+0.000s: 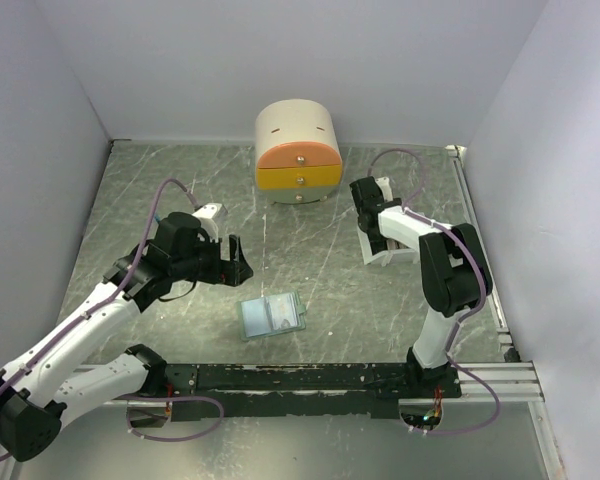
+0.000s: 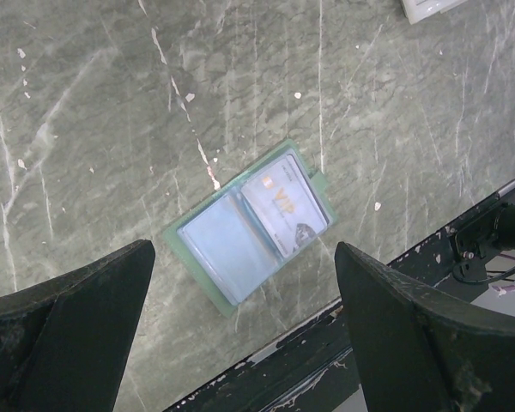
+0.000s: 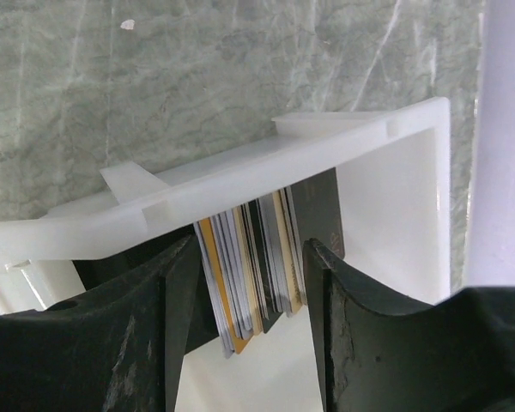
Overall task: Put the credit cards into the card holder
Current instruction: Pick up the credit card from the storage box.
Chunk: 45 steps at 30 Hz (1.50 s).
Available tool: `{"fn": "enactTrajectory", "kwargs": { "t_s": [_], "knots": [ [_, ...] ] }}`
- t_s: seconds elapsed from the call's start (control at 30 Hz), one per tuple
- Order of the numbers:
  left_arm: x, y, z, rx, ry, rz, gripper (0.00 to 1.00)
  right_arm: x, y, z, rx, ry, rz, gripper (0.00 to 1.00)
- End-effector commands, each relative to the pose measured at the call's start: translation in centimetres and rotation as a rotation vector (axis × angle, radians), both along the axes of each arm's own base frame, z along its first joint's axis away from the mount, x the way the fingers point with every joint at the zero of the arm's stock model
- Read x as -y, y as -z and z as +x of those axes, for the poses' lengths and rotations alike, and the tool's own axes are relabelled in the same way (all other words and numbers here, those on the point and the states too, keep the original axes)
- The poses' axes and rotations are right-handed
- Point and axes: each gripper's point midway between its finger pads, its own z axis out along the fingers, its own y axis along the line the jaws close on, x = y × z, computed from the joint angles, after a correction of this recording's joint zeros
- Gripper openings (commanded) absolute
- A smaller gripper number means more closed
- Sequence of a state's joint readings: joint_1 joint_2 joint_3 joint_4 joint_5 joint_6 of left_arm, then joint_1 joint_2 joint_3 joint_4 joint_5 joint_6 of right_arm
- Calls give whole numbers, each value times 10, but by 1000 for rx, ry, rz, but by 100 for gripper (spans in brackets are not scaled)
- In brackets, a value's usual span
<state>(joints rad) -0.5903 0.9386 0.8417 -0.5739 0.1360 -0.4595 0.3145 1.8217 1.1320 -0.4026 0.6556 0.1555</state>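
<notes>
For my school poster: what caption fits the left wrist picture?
Open left gripper hovers above the card holder lying open on the table, one card inside.

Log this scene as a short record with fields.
Card holder: grey-green folding card holder lies open on the marbled table.
Filled: one pale VIP card in a pocket.
Remaining cards: stack of thin credit cards standing on edge in the white plastic tray.
Left gripper: open, above the holder.
Right gripper: jaws either side of the stack; grip unclear.
</notes>
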Motion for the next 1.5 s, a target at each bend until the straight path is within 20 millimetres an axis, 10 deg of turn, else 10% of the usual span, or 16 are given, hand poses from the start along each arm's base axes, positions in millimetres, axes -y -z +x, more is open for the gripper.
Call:
{"fn": "enactTrajectory", "kwargs": {
  "t_s": [0.0, 0.7, 1.47],
  "knots": [
    [1, 2, -3, -10, 21, -4, 99, 13, -28, 2, 57, 43, -98, 51],
    [1, 4, -3, -14, 14, -5, 99, 14, -34, 8, 85, 29, -99, 22],
    [1, 6, -3, -21, 13, -4, 99, 14, -7, 8, 3, 37, -100, 26]
  ]
}}
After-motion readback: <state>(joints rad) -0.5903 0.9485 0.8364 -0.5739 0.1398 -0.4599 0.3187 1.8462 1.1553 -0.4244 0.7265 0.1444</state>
